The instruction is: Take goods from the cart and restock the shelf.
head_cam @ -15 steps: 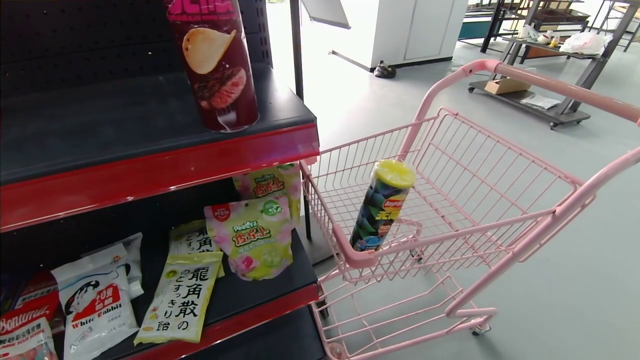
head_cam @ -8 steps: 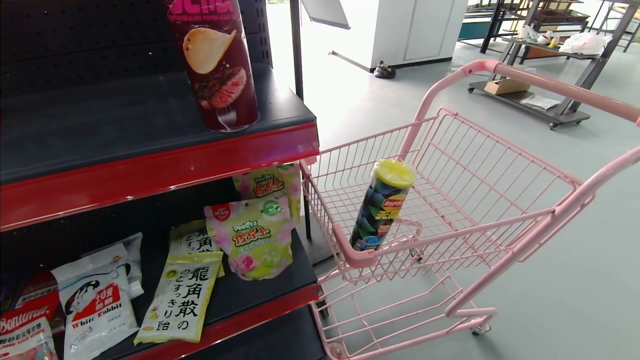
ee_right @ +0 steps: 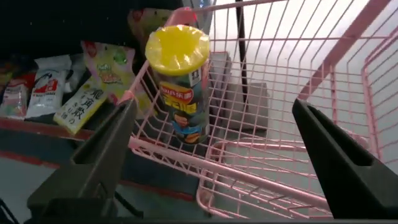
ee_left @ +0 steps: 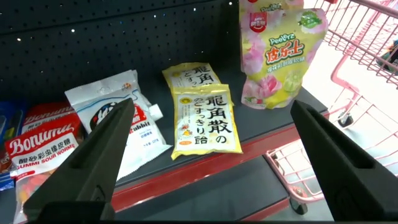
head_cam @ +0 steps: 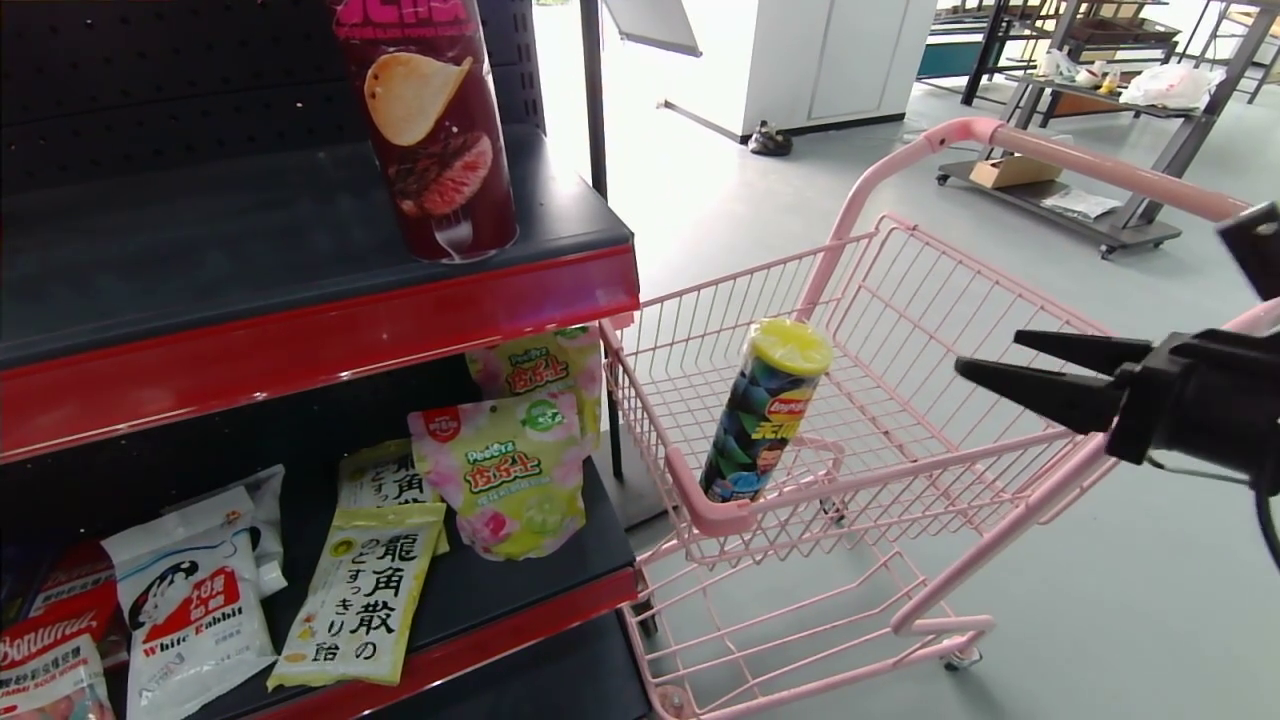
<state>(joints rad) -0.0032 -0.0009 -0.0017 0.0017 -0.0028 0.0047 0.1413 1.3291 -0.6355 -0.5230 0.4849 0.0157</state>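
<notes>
Pink cart: yellow-lidded can standing in basket corner nearest shelf. Right gripper at opposite rim, jaws spread; left gripper jaws likewise spread. Risk: off-centre grip topples tall can.

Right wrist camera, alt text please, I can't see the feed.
A yellow-lidded chip can stands on end in a corner of the pink wire cart, framed by the open right claw, untouched. Snack bags lie on the shelf beyond.
</notes>
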